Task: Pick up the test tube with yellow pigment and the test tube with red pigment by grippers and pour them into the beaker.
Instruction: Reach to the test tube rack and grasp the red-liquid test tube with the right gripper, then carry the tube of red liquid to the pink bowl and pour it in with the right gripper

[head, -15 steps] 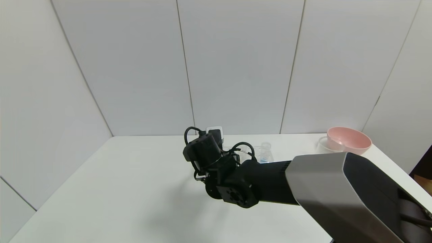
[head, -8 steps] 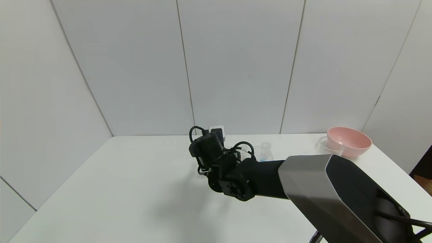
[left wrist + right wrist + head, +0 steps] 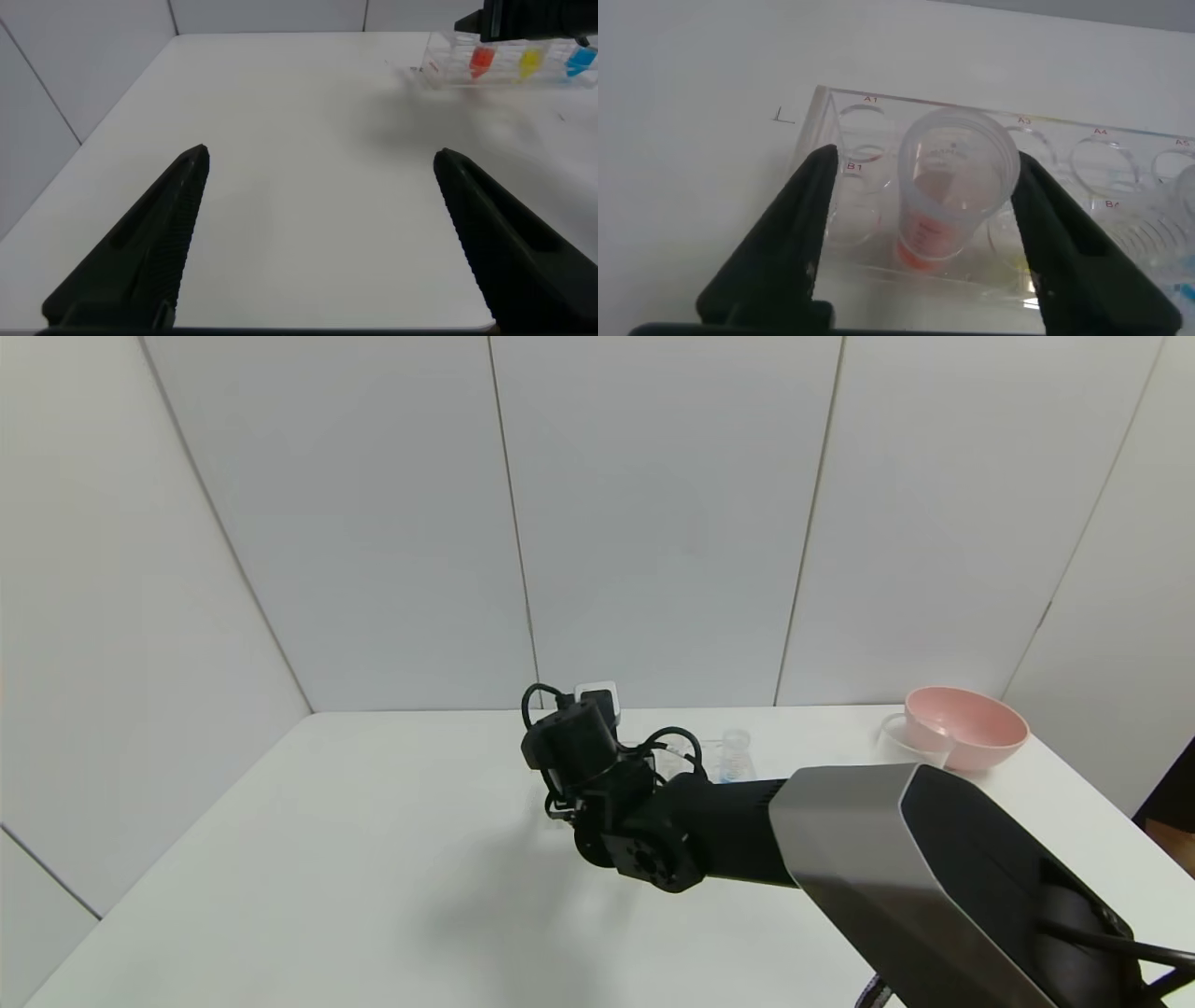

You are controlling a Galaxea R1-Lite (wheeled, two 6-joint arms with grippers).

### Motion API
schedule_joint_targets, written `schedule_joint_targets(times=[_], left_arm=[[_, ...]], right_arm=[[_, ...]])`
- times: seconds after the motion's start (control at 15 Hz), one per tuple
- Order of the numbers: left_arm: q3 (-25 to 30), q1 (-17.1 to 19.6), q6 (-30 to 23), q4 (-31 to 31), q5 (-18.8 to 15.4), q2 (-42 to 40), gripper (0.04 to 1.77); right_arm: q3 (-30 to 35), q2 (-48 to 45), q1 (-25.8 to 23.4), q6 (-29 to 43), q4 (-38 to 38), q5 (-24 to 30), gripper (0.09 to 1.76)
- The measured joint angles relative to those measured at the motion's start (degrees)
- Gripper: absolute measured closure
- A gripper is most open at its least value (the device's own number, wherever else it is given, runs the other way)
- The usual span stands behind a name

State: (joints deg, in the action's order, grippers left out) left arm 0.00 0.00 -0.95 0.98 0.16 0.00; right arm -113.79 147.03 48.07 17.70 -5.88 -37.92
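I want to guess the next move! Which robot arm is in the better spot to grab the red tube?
The right one, most likely. The right gripper has its jaws on either side of the test tube with red pigment, which stands in the clear rack. The left gripper hangs open over bare table, far from the tubes.

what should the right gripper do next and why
Probably finish closing. The right gripper has its jaws on either side of the red tube, which stands upright in the clear rack, with small gaps on both sides. Then lift straight up.
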Motion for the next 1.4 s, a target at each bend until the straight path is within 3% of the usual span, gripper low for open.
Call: schedule_joint_targets(times=[0.27, 0.33, 0.4, 1.4], left_arm=[[0.0, 0.0, 0.0, 0.0, 0.0, 0.0, 0.09], [0.0, 0.0, 0.0, 0.0, 0.0, 0.0, 0.09], [0.0, 0.0, 0.0, 0.0, 0.0, 0.0, 0.09], [0.0, 0.0, 0.02, 0.0, 0.0, 0.0, 0.09]], right_arm=[[0.37, -0.41, 0.63, 0.13, -0.06, -0.15, 1.06], [0.41, -0.52, 0.66, 0.13, 0.11, -0.34, 1.29], [0.41, -0.61, 0.77, 0.11, 0.07, -0.41, 1.33], [0.41, -4.22, 0.79, -0.05, 0.76, 0.22, 1.33]])
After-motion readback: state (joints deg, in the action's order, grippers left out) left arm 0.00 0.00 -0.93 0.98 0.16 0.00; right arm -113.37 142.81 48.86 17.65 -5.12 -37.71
